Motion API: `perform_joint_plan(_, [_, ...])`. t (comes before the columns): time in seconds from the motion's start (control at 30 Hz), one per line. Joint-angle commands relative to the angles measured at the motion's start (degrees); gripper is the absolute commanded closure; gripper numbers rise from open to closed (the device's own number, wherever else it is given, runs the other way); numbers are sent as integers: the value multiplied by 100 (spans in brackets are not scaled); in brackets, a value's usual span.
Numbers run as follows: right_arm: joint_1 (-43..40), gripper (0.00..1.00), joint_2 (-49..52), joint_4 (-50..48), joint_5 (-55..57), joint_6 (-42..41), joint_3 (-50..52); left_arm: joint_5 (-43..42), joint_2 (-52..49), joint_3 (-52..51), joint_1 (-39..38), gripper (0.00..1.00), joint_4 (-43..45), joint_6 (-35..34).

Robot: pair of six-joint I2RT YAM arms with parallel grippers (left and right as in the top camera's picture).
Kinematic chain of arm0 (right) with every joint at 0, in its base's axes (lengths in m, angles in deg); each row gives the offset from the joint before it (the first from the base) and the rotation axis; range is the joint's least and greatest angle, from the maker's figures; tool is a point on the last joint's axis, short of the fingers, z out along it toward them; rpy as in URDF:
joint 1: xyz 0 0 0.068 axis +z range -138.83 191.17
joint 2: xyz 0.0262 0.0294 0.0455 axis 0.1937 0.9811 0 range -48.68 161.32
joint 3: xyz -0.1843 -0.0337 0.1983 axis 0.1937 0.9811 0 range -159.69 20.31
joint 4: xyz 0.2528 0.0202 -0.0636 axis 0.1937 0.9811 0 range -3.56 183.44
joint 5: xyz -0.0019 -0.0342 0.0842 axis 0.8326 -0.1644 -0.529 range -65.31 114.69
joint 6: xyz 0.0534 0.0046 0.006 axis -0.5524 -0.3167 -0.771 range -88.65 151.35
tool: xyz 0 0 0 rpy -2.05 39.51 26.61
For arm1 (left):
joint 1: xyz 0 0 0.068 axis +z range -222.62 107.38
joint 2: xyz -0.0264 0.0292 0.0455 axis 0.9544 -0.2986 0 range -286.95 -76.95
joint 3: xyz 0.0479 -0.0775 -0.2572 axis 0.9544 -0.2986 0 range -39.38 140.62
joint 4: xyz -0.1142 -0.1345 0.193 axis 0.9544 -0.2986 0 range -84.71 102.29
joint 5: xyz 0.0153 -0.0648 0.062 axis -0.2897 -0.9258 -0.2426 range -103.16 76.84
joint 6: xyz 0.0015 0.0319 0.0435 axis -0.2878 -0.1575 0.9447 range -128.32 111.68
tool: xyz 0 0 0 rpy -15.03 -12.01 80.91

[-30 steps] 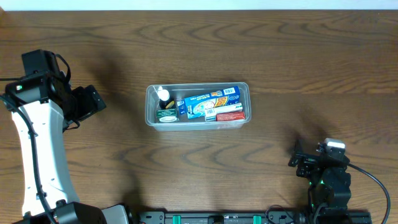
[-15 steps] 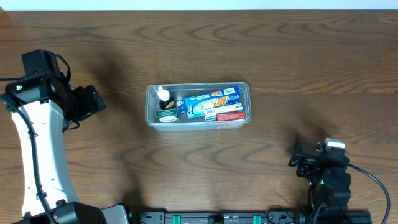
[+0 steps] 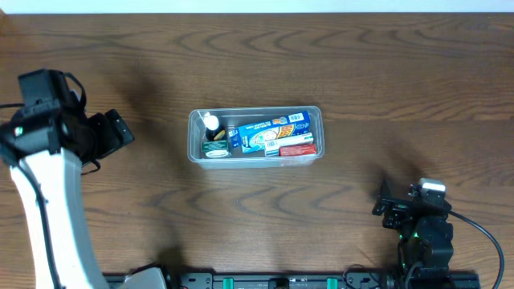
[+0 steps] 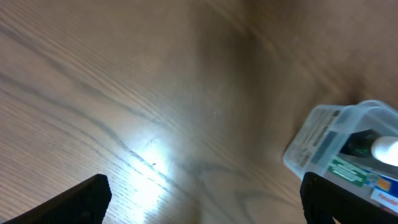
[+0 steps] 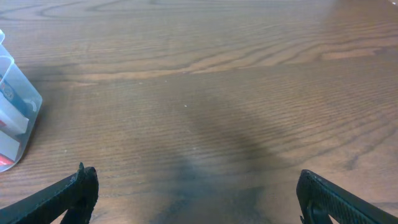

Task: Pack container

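Note:
The clear plastic container (image 3: 195,152) sits at the table's middle. It holds a blue box (image 3: 269,132), a red-and-white box (image 3: 291,148), a green item (image 3: 214,149) and a white-capped bottle (image 3: 211,122). My left gripper (image 3: 122,131) is open and empty, well left of the container. The left wrist view shows the container's end (image 4: 323,134) at the right edge and bare wood between my fingers (image 4: 84,199). My right gripper (image 3: 387,210) is open and empty near the front right edge. The right wrist view shows the container's corner (image 5: 15,106) at far left.
The wooden table (image 3: 361,72) surrounds the container on all sides. The left arm's white link (image 3: 52,209) runs along the left edge. The right arm's base (image 3: 424,241) sits at the front right.
The left arm has shifted slightly left and back from the container. The right arm and the container have not moved.

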Motion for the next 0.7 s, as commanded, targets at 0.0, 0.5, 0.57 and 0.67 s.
perform_joint_plan(0.0, [-33, 1, -61, -4, -2, 59, 22, 63, 564, -229, -48, 2, 260, 26])
perform_joint_plan(0.5, [-33, 1, -61, -4, -2, 59, 22, 20, 3206, -3346, -1073, 2, 3692, 55])
perform_joint_plan(0.57, [-33, 1, -59, -7, -2, 59, 22, 0, 3532, -3821, -1080, 2, 3998, 52])
perform_joint_plan(0.67, [-33, 1, -59, -4, -2, 61, 22, 0, 4024, -4406, -1080, 2, 4284, 52])
